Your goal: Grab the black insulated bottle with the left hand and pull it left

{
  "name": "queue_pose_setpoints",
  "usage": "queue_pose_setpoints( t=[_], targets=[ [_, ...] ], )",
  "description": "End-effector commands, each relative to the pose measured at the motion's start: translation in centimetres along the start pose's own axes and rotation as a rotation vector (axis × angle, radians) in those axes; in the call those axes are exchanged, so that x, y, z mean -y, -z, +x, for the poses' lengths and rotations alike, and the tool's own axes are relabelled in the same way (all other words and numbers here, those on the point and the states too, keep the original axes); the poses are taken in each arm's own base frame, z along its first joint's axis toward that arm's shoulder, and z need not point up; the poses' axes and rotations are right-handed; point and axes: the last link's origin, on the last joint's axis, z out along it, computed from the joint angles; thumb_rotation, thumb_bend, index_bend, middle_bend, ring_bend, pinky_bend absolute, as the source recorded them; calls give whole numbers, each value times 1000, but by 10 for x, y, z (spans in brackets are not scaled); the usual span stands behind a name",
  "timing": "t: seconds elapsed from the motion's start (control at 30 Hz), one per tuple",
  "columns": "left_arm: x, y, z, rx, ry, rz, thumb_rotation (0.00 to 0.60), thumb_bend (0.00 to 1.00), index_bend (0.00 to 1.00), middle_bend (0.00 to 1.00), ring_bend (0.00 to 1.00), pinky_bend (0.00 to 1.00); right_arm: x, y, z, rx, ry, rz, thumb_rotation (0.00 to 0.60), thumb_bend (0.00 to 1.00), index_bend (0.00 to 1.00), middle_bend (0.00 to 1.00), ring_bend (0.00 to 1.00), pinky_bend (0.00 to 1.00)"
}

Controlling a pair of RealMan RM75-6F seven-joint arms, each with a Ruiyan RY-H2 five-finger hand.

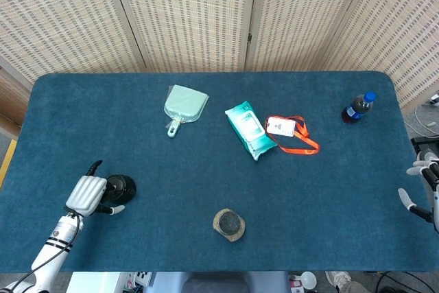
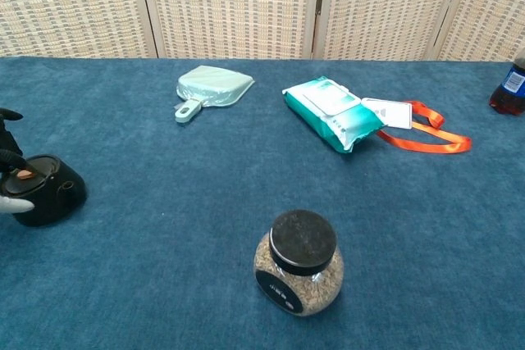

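Observation:
The black insulated bottle (image 1: pixel 121 186) stands low and squat near the table's front left, with an orange spot on its lid (image 2: pixel 25 175). My left hand (image 1: pixel 87 195) wraps it from the left side, one finger over the top and a white-tipped thumb (image 2: pixel 16 206) against its front. In the chest view the bottle (image 2: pixel 47 191) sits at the far left edge and most of the left hand is cut off. My right hand (image 1: pixel 422 186) hangs at the table's right edge with fingers apart, holding nothing.
A mint dustpan (image 1: pixel 184 106), a teal wipes pack (image 1: pixel 248 130) and an orange lanyard with a badge (image 1: pixel 293 135) lie mid-table. A jar with a black lid (image 2: pixel 299 262) stands front centre. A blue-capped soda bottle (image 1: pixel 358 108) is far right.

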Motion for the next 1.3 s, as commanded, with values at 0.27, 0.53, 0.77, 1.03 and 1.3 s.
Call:
queue_pose_setpoints(
  t=[0.27,0.53,0.77,1.03,1.3],
  targets=[
    [5,11,18,-69,49,53,250,55,1000,1000,920,16,3,-3,-1,2,-2,16,600,259,426,345,233,226],
    [8,20,34,-165,42,105,261,55,1000,1000,923,53,4,-4,-3,6,-6,22,600,258,426,345,232,225],
    [7,24,45,-241,45,124,515,165,1000,1000,929,123,2,-4,-4,8,-10,20,600,259,426,345,232,226],
    [7,26,50,-269,43,123,514,208,1000,1000,930,137,0,-3,-5,9,-9,19,600,259,426,345,232,226],
    [7,26,51,-275,39,120,517,241,1000,1000,930,169,1,-4,-6,14,-11,21,600,259,426,345,232,226]
  ],
)
